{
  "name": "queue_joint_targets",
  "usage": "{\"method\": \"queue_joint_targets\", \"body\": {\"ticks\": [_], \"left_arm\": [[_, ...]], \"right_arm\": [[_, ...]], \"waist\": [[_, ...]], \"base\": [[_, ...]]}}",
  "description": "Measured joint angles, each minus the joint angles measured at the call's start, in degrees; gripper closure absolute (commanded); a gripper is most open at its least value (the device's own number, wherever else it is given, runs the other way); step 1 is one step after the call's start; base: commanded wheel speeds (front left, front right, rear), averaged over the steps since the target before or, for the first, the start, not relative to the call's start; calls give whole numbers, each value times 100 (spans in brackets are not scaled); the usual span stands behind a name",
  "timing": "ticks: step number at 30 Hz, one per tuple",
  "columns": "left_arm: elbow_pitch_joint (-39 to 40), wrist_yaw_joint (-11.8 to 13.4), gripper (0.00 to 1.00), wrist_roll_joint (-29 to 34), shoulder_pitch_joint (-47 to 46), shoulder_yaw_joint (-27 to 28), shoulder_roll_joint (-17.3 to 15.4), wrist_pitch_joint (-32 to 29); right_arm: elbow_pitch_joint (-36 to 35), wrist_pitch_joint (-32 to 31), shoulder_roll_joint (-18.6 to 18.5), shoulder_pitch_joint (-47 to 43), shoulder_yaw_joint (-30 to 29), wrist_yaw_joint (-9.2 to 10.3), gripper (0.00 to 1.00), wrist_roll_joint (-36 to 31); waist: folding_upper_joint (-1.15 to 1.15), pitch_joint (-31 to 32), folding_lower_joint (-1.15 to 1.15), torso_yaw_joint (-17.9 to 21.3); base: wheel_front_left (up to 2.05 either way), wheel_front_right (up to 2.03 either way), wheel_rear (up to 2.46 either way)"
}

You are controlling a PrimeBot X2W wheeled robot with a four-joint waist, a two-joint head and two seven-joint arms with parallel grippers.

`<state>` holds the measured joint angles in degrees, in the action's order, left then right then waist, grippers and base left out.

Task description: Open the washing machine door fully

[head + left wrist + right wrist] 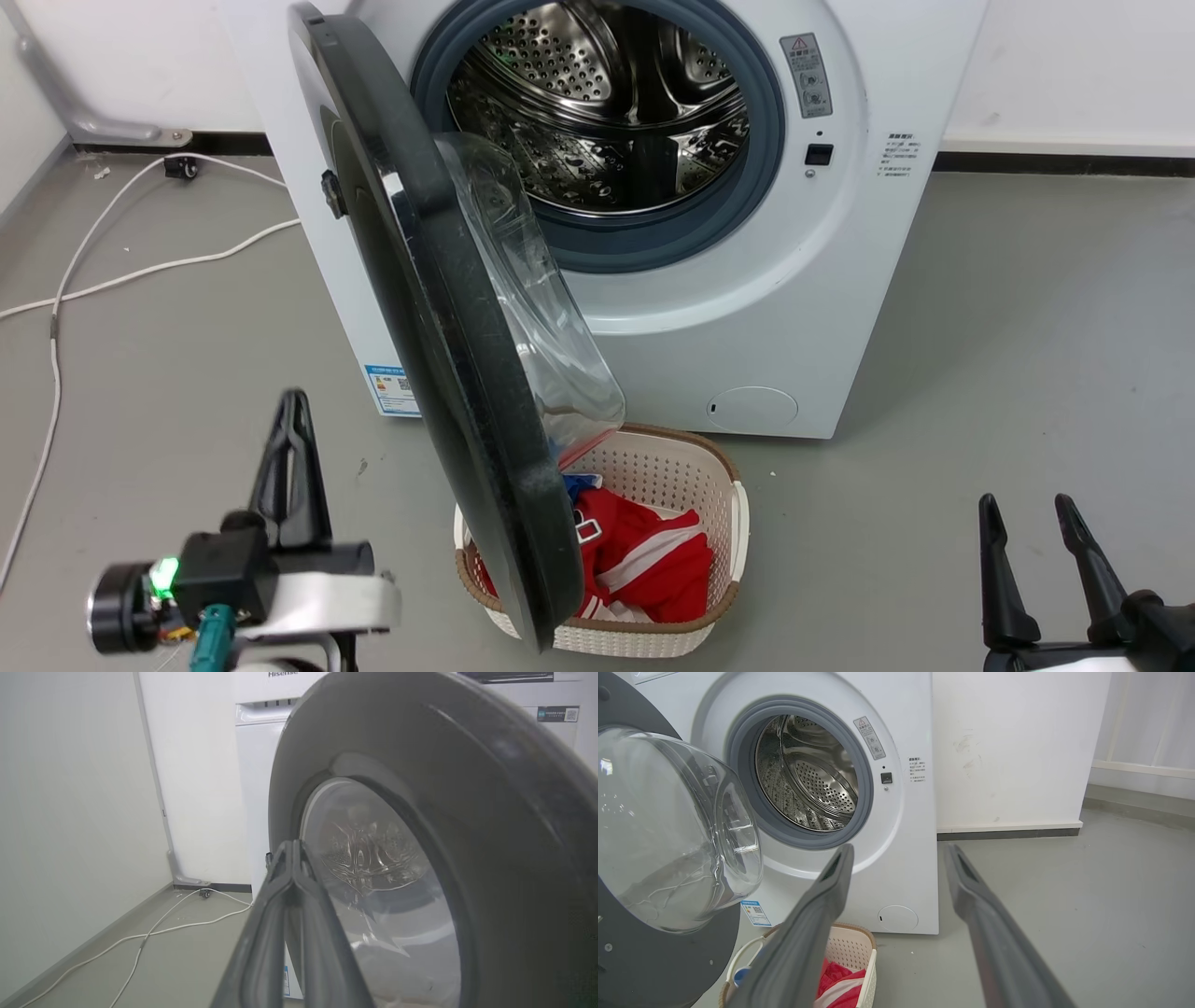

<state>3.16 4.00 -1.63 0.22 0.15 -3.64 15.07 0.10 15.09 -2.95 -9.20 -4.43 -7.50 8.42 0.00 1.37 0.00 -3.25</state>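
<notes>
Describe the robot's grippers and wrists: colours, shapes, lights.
Both grippers have two long, dark, tapering fingers: the left gripper and the right gripper. Behind the left one sit a black block with a green light, a teal plug and a white shell.

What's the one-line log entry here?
washing machine door: swung out, drum exposed | left end effector: shut, by door's outer face | right end effector: open, away from door | laundry basket: below door edge

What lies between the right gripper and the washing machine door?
In the head view, a white laundry basket holding red clothing stands between the open right gripper and the washing machine door; the rest is bare grey floor.
</notes>
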Motion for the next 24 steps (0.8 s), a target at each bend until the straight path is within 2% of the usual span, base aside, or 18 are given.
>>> {"method": "queue_joint_targets", "body": {"ticks": [9, 24], "left_arm": [[996, -98, 100, 153, -517, -210, -20, 1], [1625, -385, 100, 247, -1018, -1681, 43, 1]], "right_arm": [[3, 0, 0, 3, 16, 0, 0, -25], [2, 0, 0, 16, 66, 0, 0, -59]], "waist": [[0, 22, 0, 14], [0, 43, 0, 71]], "base": [[0, 0, 0], [0, 0, 0]]}}
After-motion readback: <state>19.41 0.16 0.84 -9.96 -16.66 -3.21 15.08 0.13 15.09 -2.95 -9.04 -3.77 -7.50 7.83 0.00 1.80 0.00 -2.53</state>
